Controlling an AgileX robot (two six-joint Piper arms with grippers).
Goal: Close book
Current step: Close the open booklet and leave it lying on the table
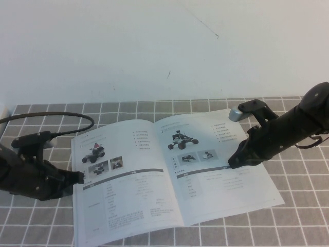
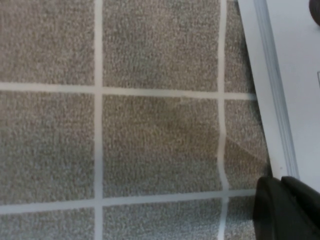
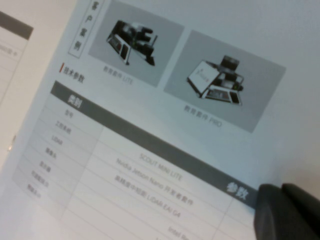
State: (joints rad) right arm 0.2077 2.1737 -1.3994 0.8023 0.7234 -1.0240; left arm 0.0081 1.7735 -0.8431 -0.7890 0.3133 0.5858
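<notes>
Book (image 1: pixel 169 175): thin paperback manual, lying open, flat and face up on checked grey cloth (image 1: pixel 303 216), spread between the two pincers.

Left gripper (image 1: pixel 78 178): low on the cloth, just at the outer edge of the left-hand page (image 1: pixel 121 190). Its wrist view shows that edge beside it and cloth beneath. State, spread or pressed together: cannot tell.

Right gripper (image 1: pixel 234 160): down over the right-hand page (image 1: pixel 216 185), inward of that page's outer edge. Tip at or very near the paper; contact uncertain. State: cannot tell.

Handling, judged: light. Pages look thin, smooth and limp, so they are likely to slip under pressing and to bend or crease rather than turn as a stiff leaf. Spine (image 1: pixel 165 170) shallow, so a half may spring back.

Hold, judged: free outer edge of one half, beside the working pincer, lifted from beneath and carried over the spine toward the other pincer, which must clear first.
</notes>
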